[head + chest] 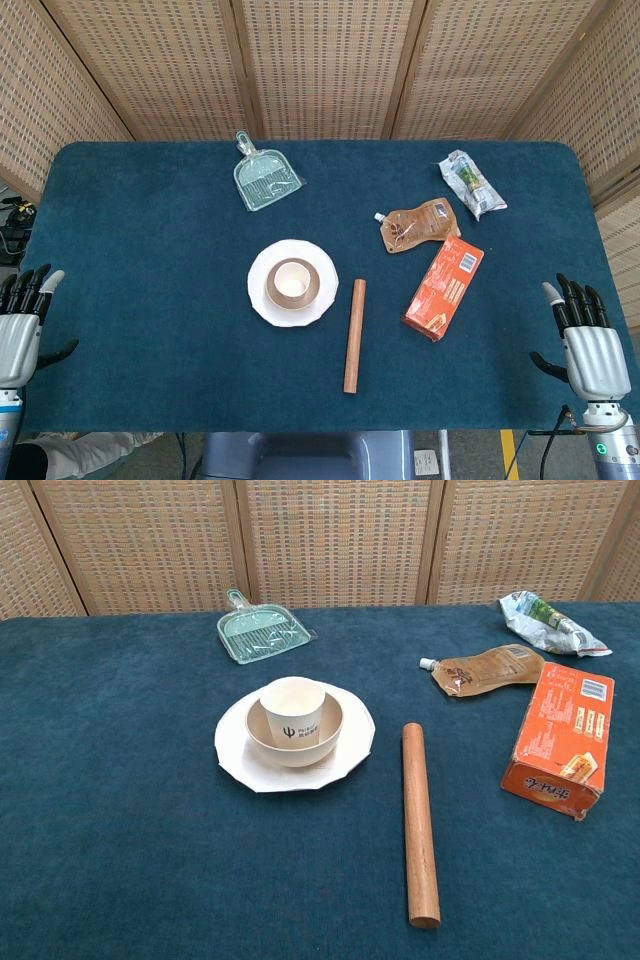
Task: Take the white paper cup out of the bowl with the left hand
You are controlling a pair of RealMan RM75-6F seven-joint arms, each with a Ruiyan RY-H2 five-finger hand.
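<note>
We're right at the start here, nothing grabbed yet. The white paper cup [292, 711] sits upright in the bowl [325, 737], on a plate [236, 756] mid-bench. Our left robot hand [20, 325] is parked at the near left edge, fingers spread and empty, well apart from the cup. Right robot hand [588, 345] is the same, off at the near right. Next we'd reach in right and far, then close around the cup's wall.

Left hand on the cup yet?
No, the left hand hangs open at the table's left edge, well apart from the white paper cup standing in the bowl.
</note>
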